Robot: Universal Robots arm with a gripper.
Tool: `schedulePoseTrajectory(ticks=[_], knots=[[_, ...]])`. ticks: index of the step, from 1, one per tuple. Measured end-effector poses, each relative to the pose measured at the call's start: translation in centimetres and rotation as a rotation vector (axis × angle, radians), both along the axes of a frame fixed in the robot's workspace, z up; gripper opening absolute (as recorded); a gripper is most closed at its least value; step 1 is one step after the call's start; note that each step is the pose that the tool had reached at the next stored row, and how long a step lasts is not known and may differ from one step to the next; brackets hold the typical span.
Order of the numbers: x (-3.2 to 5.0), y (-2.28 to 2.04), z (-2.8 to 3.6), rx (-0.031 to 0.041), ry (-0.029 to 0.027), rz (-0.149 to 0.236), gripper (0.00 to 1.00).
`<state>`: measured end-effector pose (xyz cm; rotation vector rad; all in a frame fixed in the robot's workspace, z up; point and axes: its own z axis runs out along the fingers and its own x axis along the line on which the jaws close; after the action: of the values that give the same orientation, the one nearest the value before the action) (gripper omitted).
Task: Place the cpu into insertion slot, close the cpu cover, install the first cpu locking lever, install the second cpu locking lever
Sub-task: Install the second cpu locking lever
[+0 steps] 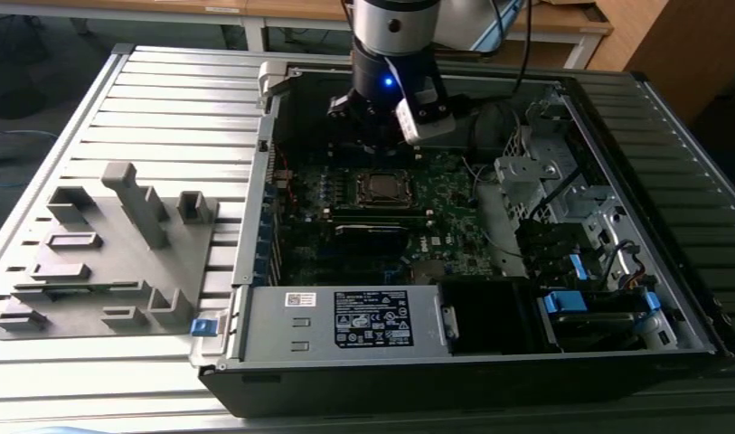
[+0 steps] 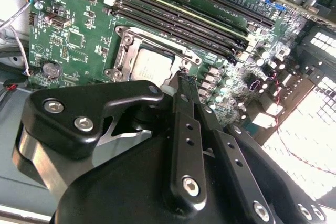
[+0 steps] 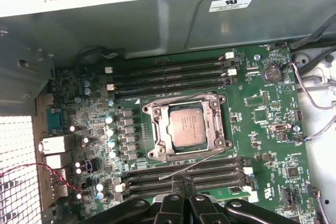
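Sitting already in the insertion slot, the cpu shows its dull silver top through the cut-out of the cpu cover, which appears to lie flat over it; the socket sits near the middle of the green motherboard, between two banks of long black memory slots. A thin wire locking lever slants free along one edge of the socket, apparently not yet hooked down; the state of the other lever I cannot tell. The gripper hangs just beside that edge, its two fingers pressed together with nothing between them; in the exterior view it hovers at the far side of the open computer case, above the socket.

As a judgement: the lever is light, springy steel wire, stiff along its length but slippery and thin; best pushed near its free end, not pinched. The chip and the socket's pins are fragile; the frame plate is stiff but thin.
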<state>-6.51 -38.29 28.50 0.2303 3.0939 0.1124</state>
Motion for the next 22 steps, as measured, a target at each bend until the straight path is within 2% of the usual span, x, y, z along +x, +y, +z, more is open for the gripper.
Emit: schedulePoseTrajectory(ticks=[13,17,22], knots=[[-0.52,0.00,-0.09,-0.0001,-0.0009,0.000,0.11],[-0.56,0.00,-0.36,-0.0001,-0.0009,0.001,0.11],[-0.57,0.00,-0.71,0.0000,-0.0010,0.029,0.11]])
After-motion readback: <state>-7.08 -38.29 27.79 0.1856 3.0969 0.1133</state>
